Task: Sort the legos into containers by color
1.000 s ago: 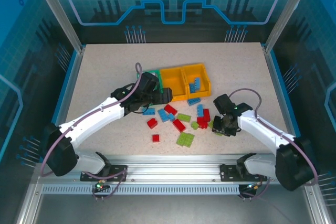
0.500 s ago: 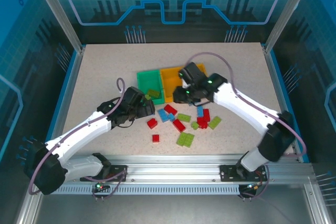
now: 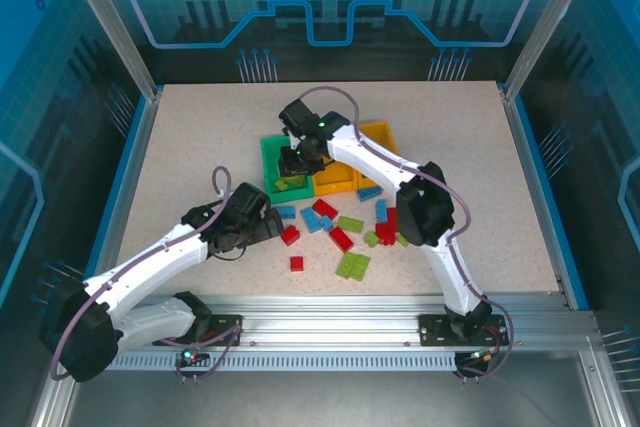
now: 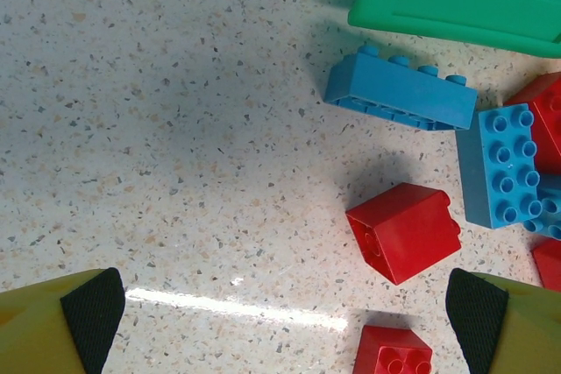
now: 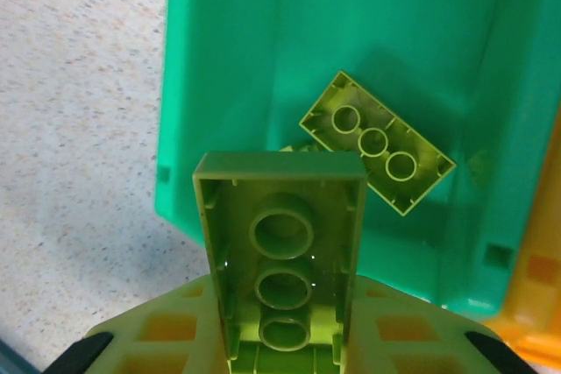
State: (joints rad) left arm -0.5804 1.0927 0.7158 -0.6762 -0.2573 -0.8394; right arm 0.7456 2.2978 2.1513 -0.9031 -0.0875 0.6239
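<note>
Over green bin [image 5: 230, 50], right gripper [image 5: 287, 349] grips lime brick [image 5: 280, 238]

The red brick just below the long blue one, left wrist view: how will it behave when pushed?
The red brick is boxy with flat faces, so it should slide, not roll. Its hollow side suggests it is light. Hard-looking plastic, probably stiff.

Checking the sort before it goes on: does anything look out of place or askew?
Only minor things: in the green bin a lime brick lies upside down, hollow side up; on the table a red brick is tipped onto its side.
</note>
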